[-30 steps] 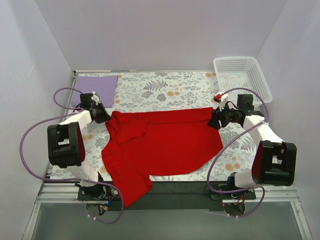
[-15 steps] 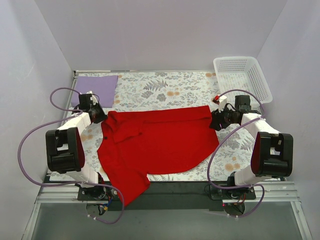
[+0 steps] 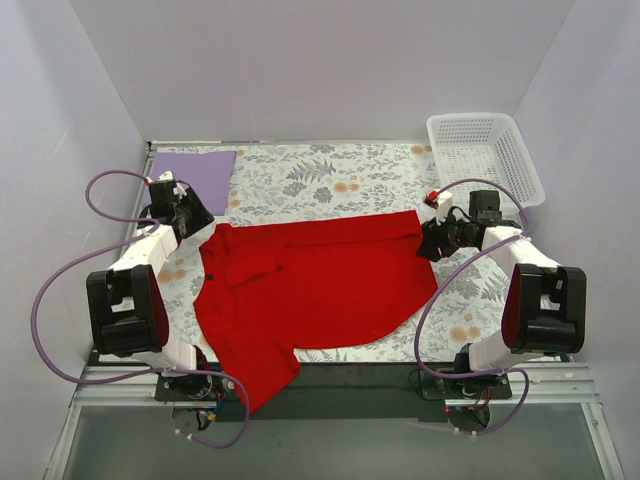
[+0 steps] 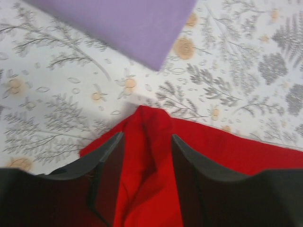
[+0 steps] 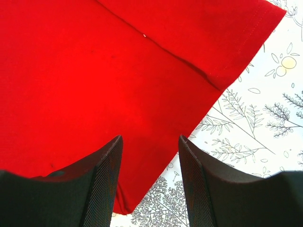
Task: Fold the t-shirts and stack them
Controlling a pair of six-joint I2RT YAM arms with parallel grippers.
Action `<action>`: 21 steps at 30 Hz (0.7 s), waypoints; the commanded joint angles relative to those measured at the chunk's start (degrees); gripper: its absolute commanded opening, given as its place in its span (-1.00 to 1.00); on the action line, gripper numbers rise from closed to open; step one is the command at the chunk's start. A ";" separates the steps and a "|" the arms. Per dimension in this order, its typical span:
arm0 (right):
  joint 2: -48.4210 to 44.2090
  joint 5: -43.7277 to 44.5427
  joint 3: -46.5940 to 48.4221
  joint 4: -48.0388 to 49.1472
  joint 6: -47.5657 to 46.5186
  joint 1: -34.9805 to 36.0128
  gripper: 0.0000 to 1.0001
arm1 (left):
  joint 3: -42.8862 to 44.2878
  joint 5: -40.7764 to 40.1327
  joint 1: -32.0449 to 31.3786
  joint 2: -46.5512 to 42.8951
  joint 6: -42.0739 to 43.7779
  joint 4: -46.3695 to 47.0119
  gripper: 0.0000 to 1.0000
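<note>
A red t-shirt [image 3: 310,285] lies spread across the floral table, one part hanging over the near edge. My left gripper [image 3: 190,215] is at its far left corner. In the left wrist view the left gripper [image 4: 147,137] is open, with a raised fold of the red shirt [image 4: 236,146] lying between its fingers. My right gripper [image 3: 428,240] is at the shirt's far right corner. In the right wrist view the right gripper [image 5: 149,139] is open above the red shirt's [image 5: 118,61] edge and holds nothing. A folded purple t-shirt [image 3: 193,178] lies at the far left and also shows in the left wrist view [image 4: 128,23].
A white plastic basket [image 3: 485,155] stands at the far right corner. The floral tablecloth [image 3: 330,180] shows bare behind the red shirt. White walls close in the table on three sides.
The red shirt's far edge and left side have been drawn left and farther back and now lie flatter. My left gripper has moved back-left towards the purple shirt. My right gripper has barely moved.
</note>
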 commanded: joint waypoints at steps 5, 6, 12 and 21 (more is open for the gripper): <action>-0.44 -2.13 0.80 0.65 0.02 0.41 0.15 | 10.87 8.01 -1.62 10.14 -1.48 -4.60 -0.04; -0.44 -2.13 0.72 0.65 0.02 0.41 0.14 | 12.10 7.47 -2.31 11.38 -0.44 -5.48 -0.04; -0.26 -2.30 0.80 0.57 0.11 0.41 0.14 | 19.31 0.63 -6.00 19.11 4.14 -11.99 -0.06; -0.44 -2.30 0.80 0.48 0.02 0.41 0.14 | 20.73 -13.44 -12.16 20.36 8.19 -14.98 -0.35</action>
